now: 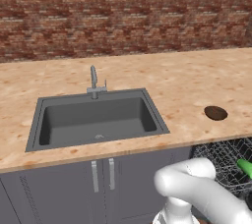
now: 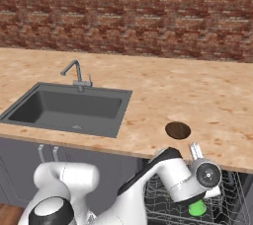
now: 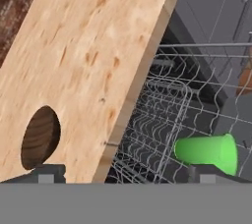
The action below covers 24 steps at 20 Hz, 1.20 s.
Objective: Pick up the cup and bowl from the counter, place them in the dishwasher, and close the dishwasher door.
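The hand (image 2: 196, 151) hangs wide open, empty, over the rack (image 3: 162, 120); the cup (image 3: 206, 152) lies there. The bowl (image 2: 178, 130) sits on the table (image 2: 197, 95), at the hand's 11 o'clock. Rising carelessly could strike the table edge.

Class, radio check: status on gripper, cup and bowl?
Gripper open, empty. Cup lying in dishwasher rack. Bowl on counter. Nothing blocking.

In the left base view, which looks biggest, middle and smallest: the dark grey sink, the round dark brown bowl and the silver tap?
1. Dark grey sink: biggest by far.
2. Silver tap.
3. Round dark brown bowl: looks close to the tap, so those two are unsure.
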Available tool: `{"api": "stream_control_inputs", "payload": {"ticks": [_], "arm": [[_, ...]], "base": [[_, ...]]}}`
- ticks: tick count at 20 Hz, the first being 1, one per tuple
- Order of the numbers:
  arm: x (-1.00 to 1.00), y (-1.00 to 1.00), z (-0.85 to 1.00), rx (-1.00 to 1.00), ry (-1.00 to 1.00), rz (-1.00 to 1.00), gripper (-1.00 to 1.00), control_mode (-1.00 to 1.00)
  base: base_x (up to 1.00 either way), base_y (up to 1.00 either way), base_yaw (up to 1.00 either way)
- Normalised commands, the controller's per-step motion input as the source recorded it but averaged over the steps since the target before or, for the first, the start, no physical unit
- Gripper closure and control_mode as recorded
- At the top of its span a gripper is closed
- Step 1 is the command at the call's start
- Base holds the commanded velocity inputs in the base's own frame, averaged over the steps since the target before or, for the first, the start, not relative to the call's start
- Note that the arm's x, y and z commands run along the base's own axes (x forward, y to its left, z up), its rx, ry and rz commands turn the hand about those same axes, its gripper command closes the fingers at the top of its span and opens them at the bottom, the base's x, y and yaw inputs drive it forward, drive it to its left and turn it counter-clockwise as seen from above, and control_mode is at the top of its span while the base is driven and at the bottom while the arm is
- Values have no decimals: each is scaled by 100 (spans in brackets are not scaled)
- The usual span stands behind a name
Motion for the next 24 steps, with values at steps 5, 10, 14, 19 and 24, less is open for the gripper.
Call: {"api": "stream_control_inputs", "payload": {"ticks": [5, 10, 14, 19, 24], "arm": [[0, 21, 35, 2, 0, 1, -100, -100], [12, 26, 9, 4, 0, 2, -100, -100], [12, 28, 1, 3, 0, 3, -100, -100], [10, 25, 12, 1, 0, 2, -100, -100], [19, 22, 15, 1, 0, 3, -100, -100]], "base": [[0, 0, 0], [0, 0, 0], [0, 0, 0], [0, 0, 0], [0, 0, 0]]}}
